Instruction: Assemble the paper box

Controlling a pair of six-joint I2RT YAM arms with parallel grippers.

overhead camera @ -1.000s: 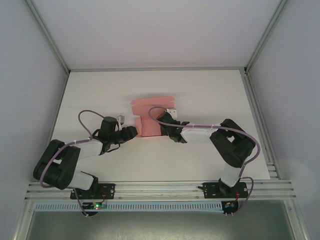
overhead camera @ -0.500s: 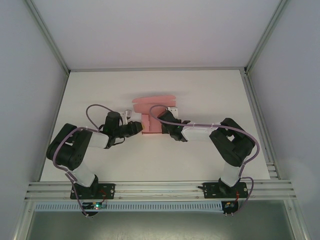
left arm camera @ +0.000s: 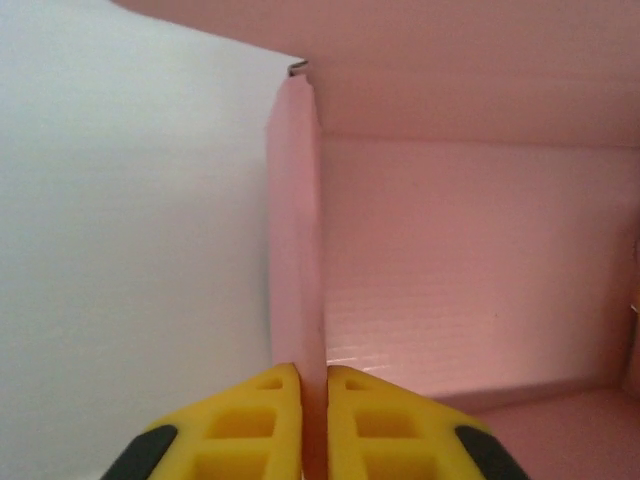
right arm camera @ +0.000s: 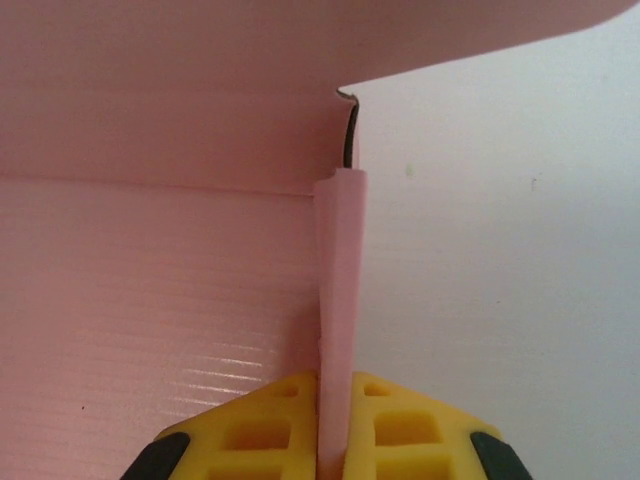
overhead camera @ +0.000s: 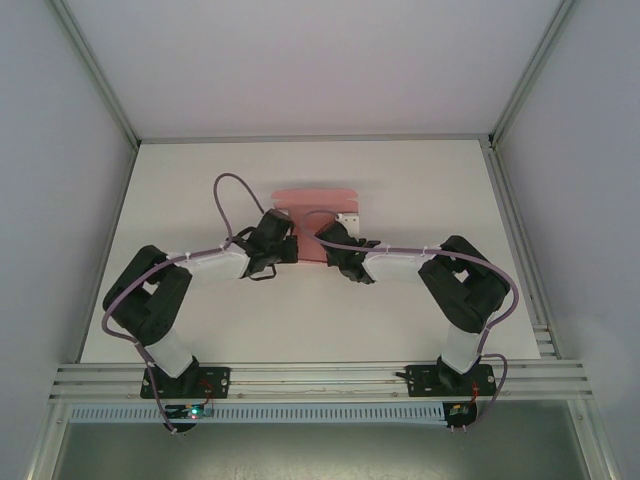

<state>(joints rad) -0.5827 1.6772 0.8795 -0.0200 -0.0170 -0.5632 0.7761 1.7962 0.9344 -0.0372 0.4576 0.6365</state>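
Observation:
The pink paper box sits partly folded at the middle of the white table, between my two arms. My left gripper is shut on the box's left side wall, which stands upright between the yellow fingertips. My right gripper is shut on the right side wall, also upright between its yellow fingertips. The box floor and back panel show in both wrist views. The box's near part is hidden by both grippers in the top view.
The white table is bordered by aluminium frame rails at the near edge and white walls at the back and sides. Purple cables loop above both arms.
My left arm swung right to the box and its gripper closed on the left side wall. The box now looks more squared up. The right gripper kept its grip.

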